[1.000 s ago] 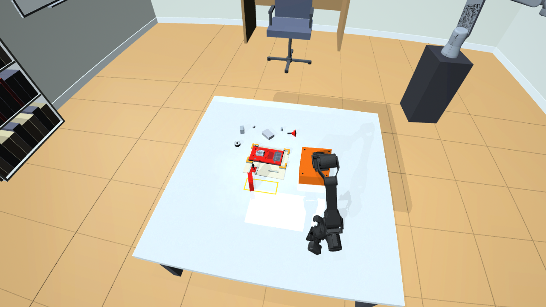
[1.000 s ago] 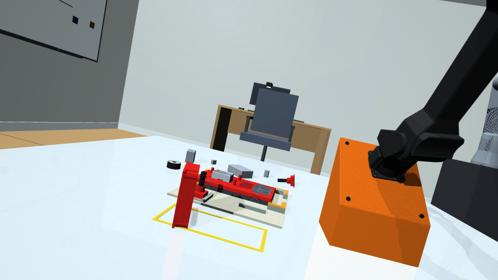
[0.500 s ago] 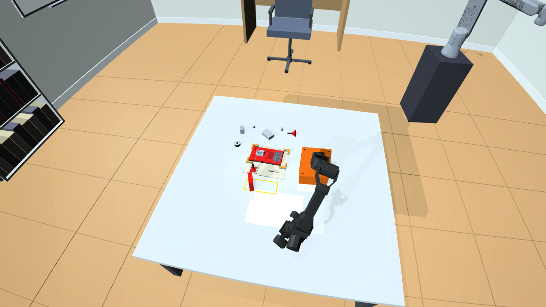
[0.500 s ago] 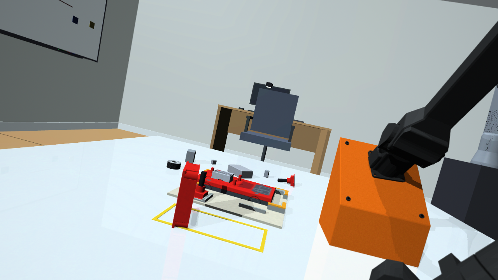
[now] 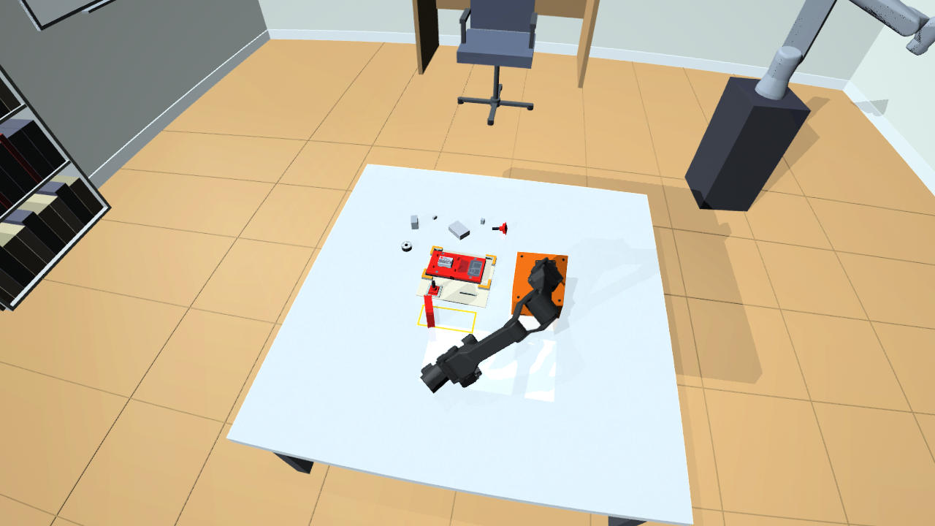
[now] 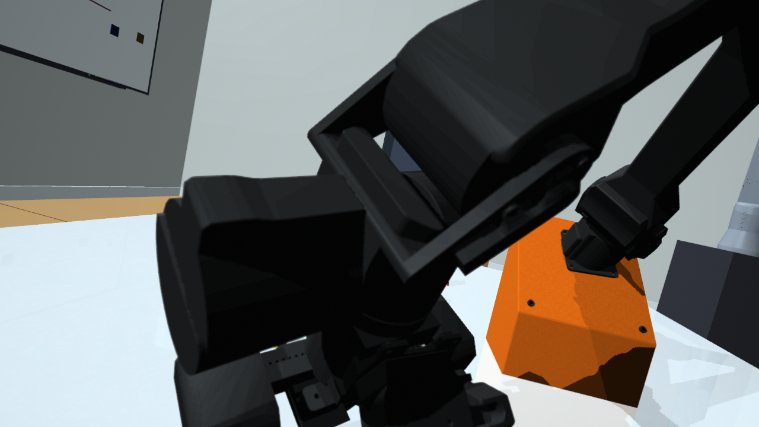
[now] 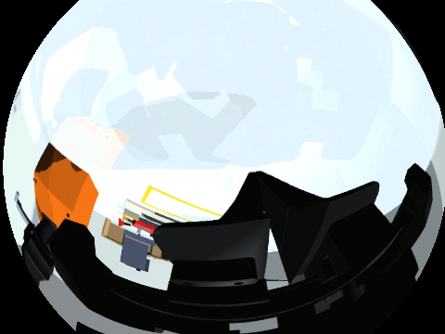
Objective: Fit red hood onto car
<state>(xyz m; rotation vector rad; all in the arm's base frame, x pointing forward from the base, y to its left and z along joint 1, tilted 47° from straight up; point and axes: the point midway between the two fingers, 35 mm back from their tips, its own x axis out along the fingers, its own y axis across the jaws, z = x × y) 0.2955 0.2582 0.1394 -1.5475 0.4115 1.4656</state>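
Observation:
The red hood [image 5: 429, 311] stands upright on one end at the left part of the yellow outline [image 5: 474, 321] in the top view. The red chassis [image 5: 462, 267] lies in its jig [image 5: 475, 298] behind the hood, with the grey engine block [image 5: 445, 261] on its left half. The pegs are too small to make out clearly. My gripper [image 7: 255, 177] is shut with nothing between the fingers in the wrist view. It hangs over the table in front of the hood, not touching it. The arm hides the hood in the exterior view and the fingers in the top view.
A black and red part [image 5: 433, 288] stands on the jig plate close behind the hood. The orange arm base [image 5: 523, 288] [image 6: 573, 286] is to the right. Grey blocks [image 5: 459, 229] [image 5: 414, 221], a black wheel [image 5: 406, 246] and a red-headed part [image 5: 502, 228] lie behind the jig.

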